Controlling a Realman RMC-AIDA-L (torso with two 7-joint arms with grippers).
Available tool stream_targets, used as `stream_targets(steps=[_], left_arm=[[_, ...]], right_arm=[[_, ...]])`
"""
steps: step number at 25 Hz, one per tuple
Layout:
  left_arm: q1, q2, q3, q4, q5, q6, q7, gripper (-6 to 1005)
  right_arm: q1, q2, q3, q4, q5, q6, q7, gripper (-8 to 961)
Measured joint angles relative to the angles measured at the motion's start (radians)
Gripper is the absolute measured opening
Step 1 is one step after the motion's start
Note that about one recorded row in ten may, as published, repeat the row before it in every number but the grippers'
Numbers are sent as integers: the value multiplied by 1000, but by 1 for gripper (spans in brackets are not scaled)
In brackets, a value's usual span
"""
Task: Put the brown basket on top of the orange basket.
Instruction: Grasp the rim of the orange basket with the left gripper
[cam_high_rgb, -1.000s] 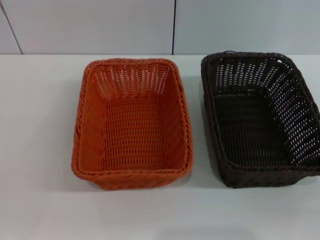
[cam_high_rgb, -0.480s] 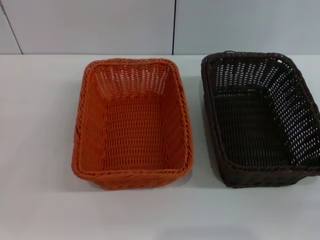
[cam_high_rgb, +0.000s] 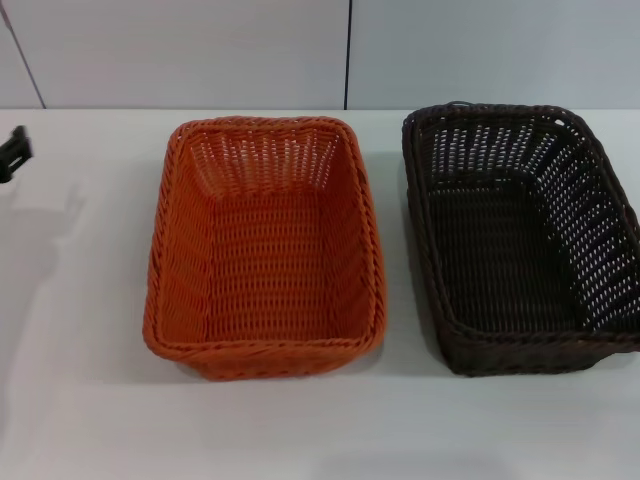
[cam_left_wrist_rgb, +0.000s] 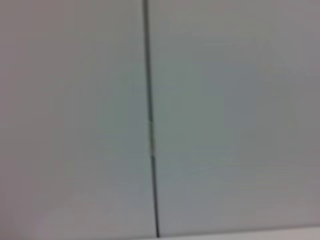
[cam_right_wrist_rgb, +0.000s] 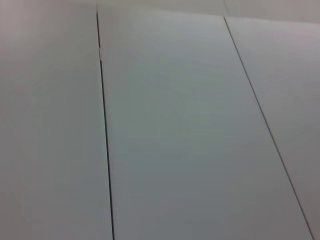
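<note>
The orange basket (cam_high_rgb: 265, 248) stands empty on the white table, left of centre in the head view. The brown basket (cam_high_rgb: 520, 238) stands empty to its right, apart from it, its right side at the picture's edge. A black tip of my left gripper (cam_high_rgb: 12, 153) shows at the far left edge, above the table and well left of the orange basket. My right gripper is out of view. Both wrist views show only wall panels.
The white table (cam_high_rgb: 80, 330) runs back to a pale panelled wall (cam_high_rgb: 200, 50) with a dark vertical seam (cam_high_rgb: 348, 55). The seam also shows in the left wrist view (cam_left_wrist_rgb: 150, 120).
A black part of my left gripper has come into the head view at the far left edge. The baskets have not moved.
</note>
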Motion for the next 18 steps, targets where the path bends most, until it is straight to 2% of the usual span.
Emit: stream_targets(steps=[1, 2, 4, 5, 6, 7, 8, 10, 11, 12, 14, 18], left_arm=[[0, 0, 0, 0, 0, 0, 0, 801], [-2, -6, -17, -112, 0, -177, 39, 801], [-2, -6, -17, -112, 0, -177, 39, 800], [-9, -21, -42, -173, 0, -292, 76, 800], [-52, -67, -121, -286, -2, -560, 158, 800], [-52, -67, -121, -286, -2, -560, 158, 800], [-148, -119, -225, -341, -5, -835, 248, 800], [-148, -119, -225, -341, -5, -835, 248, 800], [-254, -145, -301, -352, -5, -1071, 327, 800], [-254, -145, -301, -352, -5, -1071, 327, 800], [-300, -144, -299, -372, -4, -1168, 337, 800], [-297, -146, -295, -446, -10, -1212, 332, 796]], right_arm=[[1, -1, 0, 0, 2, 15, 0, 661], [1, -1, 0, 0, 2, 15, 0, 662], [4, -1, 0, -4, 2, 37, 0, 662], [6, -2, 0, -7, 2, 50, 0, 662], [7, -2, -1, -18, 0, 77, 0, 662], [7, -2, -1, -18, 0, 77, 0, 662], [7, -2, -1, -23, -1, 89, 0, 662], [8, -2, -5, -38, -2, 110, 0, 662], [8, -2, -9, -49, -6, 123, 0, 662], [8, -2, -9, -49, -6, 123, 0, 662], [9, -2, -11, -53, -13, 138, -3, 662], [9, -2, -12, -53, -13, 143, -3, 663]])
